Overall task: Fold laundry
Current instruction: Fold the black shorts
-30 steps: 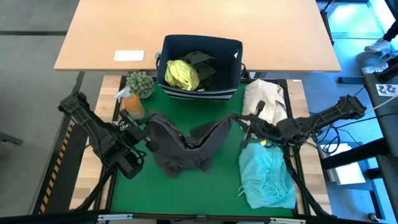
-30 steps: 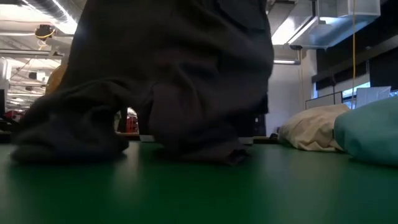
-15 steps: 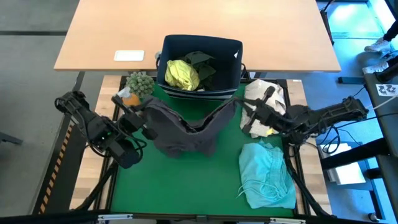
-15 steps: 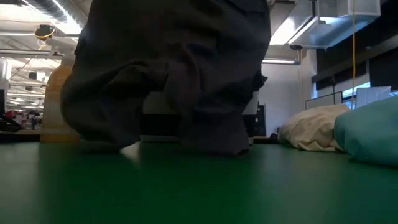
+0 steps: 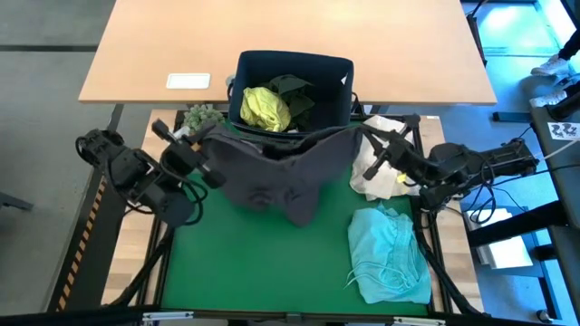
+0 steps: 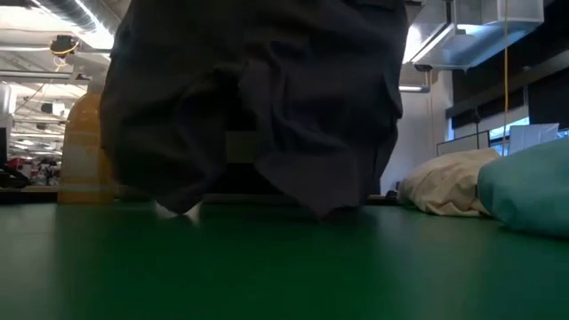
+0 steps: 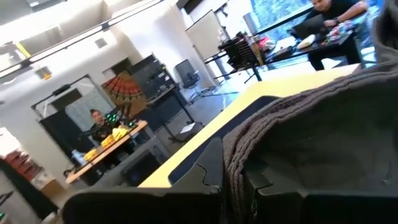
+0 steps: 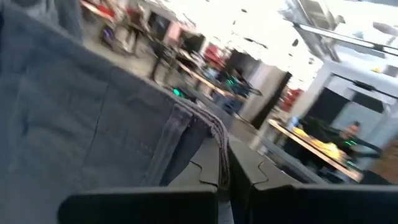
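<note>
A charcoal grey garment (image 5: pixel 272 172) hangs spread between my two grippers over the green mat (image 5: pixel 254 272), in front of the navy bin. My left gripper (image 5: pixel 208 143) is shut on its left top corner and my right gripper (image 5: pixel 362 140) on its right top corner. In the low view the garment (image 6: pixel 258 107) hangs as a dark curtain; its lowest folds (image 6: pixel 324 209) reach about mat level, and I cannot tell whether they touch. A turquoise garment (image 5: pixel 390 258) lies crumpled on the mat's right side. A yellow-green shirt (image 5: pixel 264 108) and a dark garment (image 5: pixel 294 91) lie in the bin. My left gripper pinches the garment's top edge at its left corner (image 7: pixel 235 163) between its two fingers, which point level. The cloth is bunched there, and the rest hangs below and toward the other arm. My right gripper pinches the hemmed top edge at the right corner (image 8: pixel 219 144) between its two fingers, pointing level. The edge between the two holds sags only slightly.
The navy bin (image 5: pixel 337 72) stands at the mat's far edge, just behind the hanging garment. A cream-beige bundle (image 5: pixel 379 156) lies at the far right under my right arm. A small plant (image 5: pixel 201 115) and an orange bottle (image 6: pixel 84 151) stand far left. The mat's near half is bare except for the turquoise garment on the right.
Both grippers have risen and gone toward the far edge, staying shut on the garment's corners. The charcoal garment, hanging in a deep sag between the grippers a second ago, has been lifted higher; its top edge has pulled nearly straight and its lower folds have risen.
</note>
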`<state>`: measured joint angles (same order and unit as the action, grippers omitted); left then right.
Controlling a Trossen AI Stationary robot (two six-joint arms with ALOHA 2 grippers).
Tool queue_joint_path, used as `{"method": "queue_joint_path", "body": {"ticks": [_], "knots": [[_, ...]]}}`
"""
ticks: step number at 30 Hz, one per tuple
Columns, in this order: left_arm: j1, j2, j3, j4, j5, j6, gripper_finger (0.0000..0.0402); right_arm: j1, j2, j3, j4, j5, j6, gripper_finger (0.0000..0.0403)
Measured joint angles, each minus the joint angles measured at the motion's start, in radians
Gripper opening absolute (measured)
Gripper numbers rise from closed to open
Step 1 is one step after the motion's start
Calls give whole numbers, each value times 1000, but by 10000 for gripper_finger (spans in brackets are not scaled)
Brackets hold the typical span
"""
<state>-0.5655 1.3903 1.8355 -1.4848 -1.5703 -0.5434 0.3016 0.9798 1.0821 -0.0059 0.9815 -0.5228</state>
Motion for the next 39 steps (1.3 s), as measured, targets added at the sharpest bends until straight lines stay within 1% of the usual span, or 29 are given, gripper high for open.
{"method": "queue_joint_path", "body": {"ticks": [2, 6, 10, 12, 15, 16, 19, 21, 23, 27, 28, 30, 33, 36, 39], "knots": [[27, 0, 0, 7, 1, 3, 0, 0, 1, 0, 0, 3, 0, 6], [71, -1, 0, 46, -1, 4, 0, 0, -3, 0, 48, -40, 2, 6], [69, -1, 0, 74, -1, 5, 0, 30, -12, 0, 57, -62, 24, 6], [58, -1, 0, 88, -1, 6, 0, 68, -11, 0, 57, 1, -1, 6], [44, -1, 0, 98, 1, 7, 0, 147, 19, 1, 64, 192, -104, 6], [44, 1, 0, 99, 2, 8, 0, 174, 30, 0, 60, 231, -123, 6], [48, 22, -2, 110, -5, 27, 0, 245, 63, 0, 61, 249, -133, 6], [48, 39, -14, 109, -3, 23, 0, 286, 77, -3, 58, 248, -109, 6], [48, 43, -41, 89, 2, -28, 0, 307, 75, -26, 57, 230, -75, 6], [48, 26, -123, -88, 0, -320, 0, 297, 9, -125, 57, 154, 33, 6], [48, 18, -155, -84, -2, -365, 0, 282, -11, -151, 62, 135, 65, 6], [46, -2, -215, -75, 1, -383, 0, 251, -56, -203, 63, 94, 120, 6], [57, -24, -273, -83, 2, -441, 0, 198, -132, -266, 88, 16, 177, 6], [81, -46, -295, -86, -1, -448, 0, 143, -199, -294, 148, -66, 181, 6], [100, -63, -289, -84, 1, -419, 0, 97, -245, -296, 200, -138, 162, 6]]}}
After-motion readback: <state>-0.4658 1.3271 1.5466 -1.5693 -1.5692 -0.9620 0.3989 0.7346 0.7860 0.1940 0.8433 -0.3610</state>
